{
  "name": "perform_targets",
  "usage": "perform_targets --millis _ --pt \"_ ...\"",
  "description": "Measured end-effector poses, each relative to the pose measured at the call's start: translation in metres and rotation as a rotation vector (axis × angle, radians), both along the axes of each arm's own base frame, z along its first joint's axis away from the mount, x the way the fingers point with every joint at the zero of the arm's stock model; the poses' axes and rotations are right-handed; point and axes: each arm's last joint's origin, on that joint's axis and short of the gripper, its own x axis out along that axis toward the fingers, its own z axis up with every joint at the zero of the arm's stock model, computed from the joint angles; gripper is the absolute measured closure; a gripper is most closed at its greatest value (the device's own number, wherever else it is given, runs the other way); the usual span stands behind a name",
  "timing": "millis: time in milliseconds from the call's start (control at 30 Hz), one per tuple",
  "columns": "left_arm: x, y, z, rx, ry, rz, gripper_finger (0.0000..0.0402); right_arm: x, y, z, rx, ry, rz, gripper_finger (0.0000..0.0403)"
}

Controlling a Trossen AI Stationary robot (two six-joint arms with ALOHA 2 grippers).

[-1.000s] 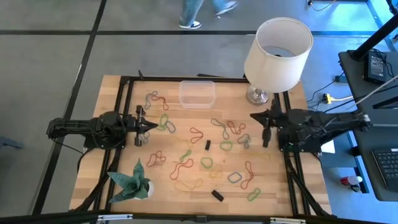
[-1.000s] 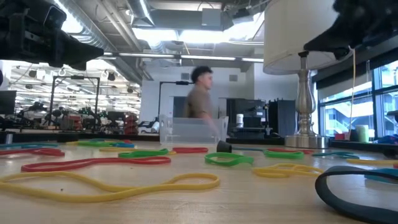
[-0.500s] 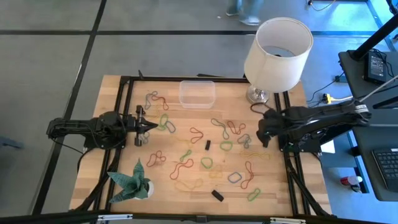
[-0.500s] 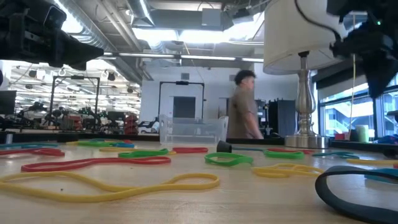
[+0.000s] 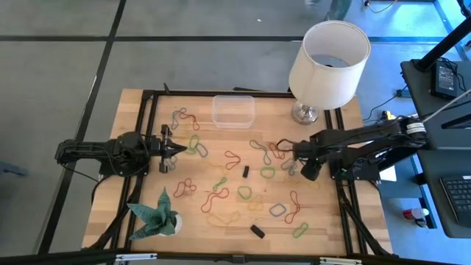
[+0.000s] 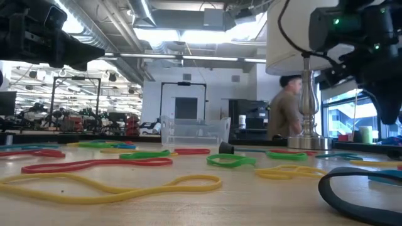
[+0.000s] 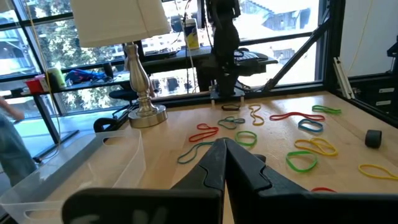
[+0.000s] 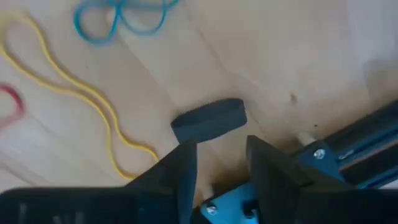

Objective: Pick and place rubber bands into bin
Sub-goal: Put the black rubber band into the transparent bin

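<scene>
Rubber bands (image 5: 243, 180) lie scattered mid-table, the bin (image 5: 233, 110) beyond them at the far edge. Right gripper (image 5: 303, 168) has swung down over the bands, fingers now parted with nothing between them; left gripper (image 5: 175, 149) stays pressed together, unmoved.

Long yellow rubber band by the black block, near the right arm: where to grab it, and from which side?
Pinch the yellow rubber band mid-length, where its two strands run close side by side, so one closure catches both. It lies flat on the table, so come straight down from above, with the end effector set across the strands. Probably best to stay off the end near the black block.
</scene>
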Motion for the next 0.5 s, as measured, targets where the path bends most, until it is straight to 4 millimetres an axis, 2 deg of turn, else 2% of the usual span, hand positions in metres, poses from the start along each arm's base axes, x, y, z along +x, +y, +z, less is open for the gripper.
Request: perform_targets --millis 200,500 --pt "0.0 0.0 0.0 0.0 0.0 0.0 0.04 0.013 0.001 -0.022 0.037 0.113 0.112 0.0222" --pt "0.0 0.0 0.0 0.0 0.0 0.0 0.04 0.029 0.002 -0.061 0.095 0.285 0.181 0.0172"
